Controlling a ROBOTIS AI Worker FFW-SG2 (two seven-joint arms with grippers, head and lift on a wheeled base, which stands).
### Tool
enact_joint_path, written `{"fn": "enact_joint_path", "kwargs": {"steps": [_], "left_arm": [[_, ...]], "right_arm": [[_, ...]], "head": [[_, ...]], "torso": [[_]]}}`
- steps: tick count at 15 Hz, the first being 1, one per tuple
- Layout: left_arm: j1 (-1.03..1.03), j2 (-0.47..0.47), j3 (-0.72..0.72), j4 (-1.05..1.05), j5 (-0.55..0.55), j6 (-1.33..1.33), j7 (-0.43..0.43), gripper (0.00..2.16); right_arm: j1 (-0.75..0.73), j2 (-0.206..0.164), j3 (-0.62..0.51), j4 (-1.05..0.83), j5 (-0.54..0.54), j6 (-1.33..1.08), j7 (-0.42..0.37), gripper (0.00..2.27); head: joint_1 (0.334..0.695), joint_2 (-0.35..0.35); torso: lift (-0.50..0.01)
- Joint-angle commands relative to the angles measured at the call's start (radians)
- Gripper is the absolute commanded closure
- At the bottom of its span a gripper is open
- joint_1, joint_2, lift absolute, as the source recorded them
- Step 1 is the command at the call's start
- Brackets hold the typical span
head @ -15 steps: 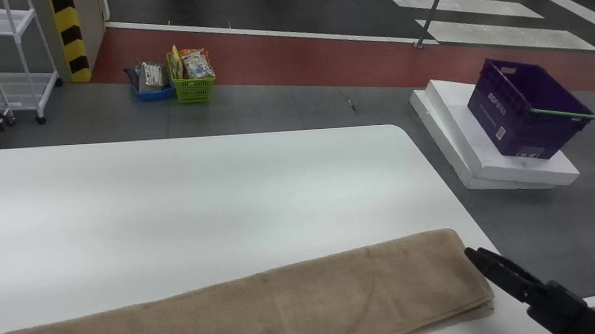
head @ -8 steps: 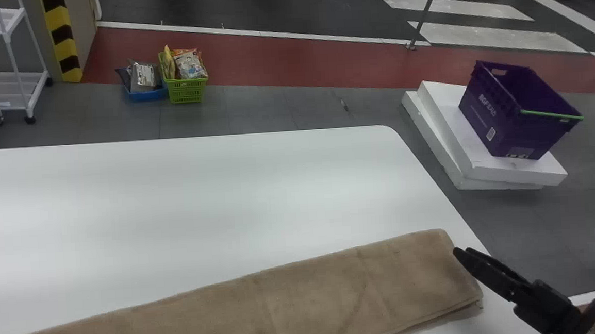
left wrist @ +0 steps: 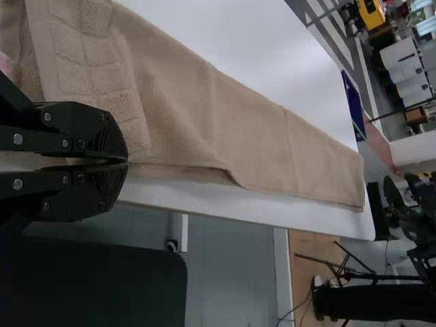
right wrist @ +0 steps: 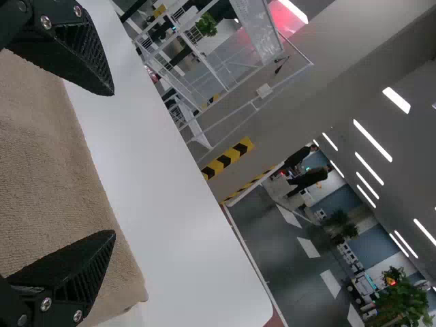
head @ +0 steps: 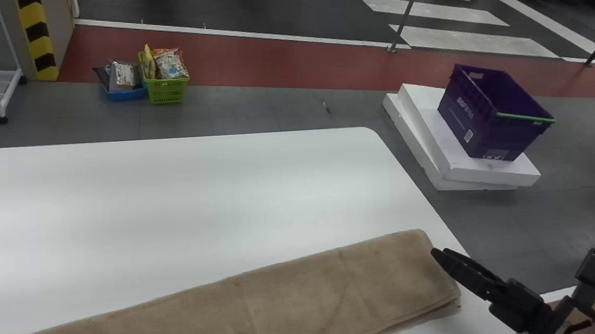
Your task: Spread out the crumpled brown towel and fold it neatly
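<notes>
Brown terry towel (head: 285, 302), folded long, should drape limply; grasp its layered end (head: 431, 285); black right gripper (right wrist: 113, 163) wide; black left gripper (left wrist: 127, 162) closed, cloth between unclear.

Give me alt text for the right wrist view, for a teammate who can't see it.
The right end effector is open, its two black fingers well apart, with the brown towel showing between them. The towel lies on a white table; beyond are a white rack and black-and-yellow striped edging.
</notes>
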Motion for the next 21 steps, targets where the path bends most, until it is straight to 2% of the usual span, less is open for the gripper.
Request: {"fn": "enact_joint_path", "kwargs": {"steps": [1, 16, 21], "left_arm": [[-0.008, -0.003, -0.003, 0.015, -0.014, 0.000, 0.002, 1.06], [-0.045, -0.003, 0.053, 0.068, -0.024, -0.012, 0.002, 1.06], [-0.065, -0.003, 0.076, 0.088, -0.031, -0.012, 0.003, 1.06]], "right_arm": [[0.002, 0.000, -0.002, 0.000, -0.003, 0.000, 0.000, 0.08], [0.002, -0.002, -0.002, 0.007, 0.004, -0.003, -0.001, 0.08], [-0.018, 0.000, 0.044, 0.016, 0.044, 0.013, -0.005, 0.08]], "head": [[0.695, -0.350], [0.695, -0.327], [0.695, -0.298]], "torso": [[-0.128], [-0.128], [-0.128]]}}
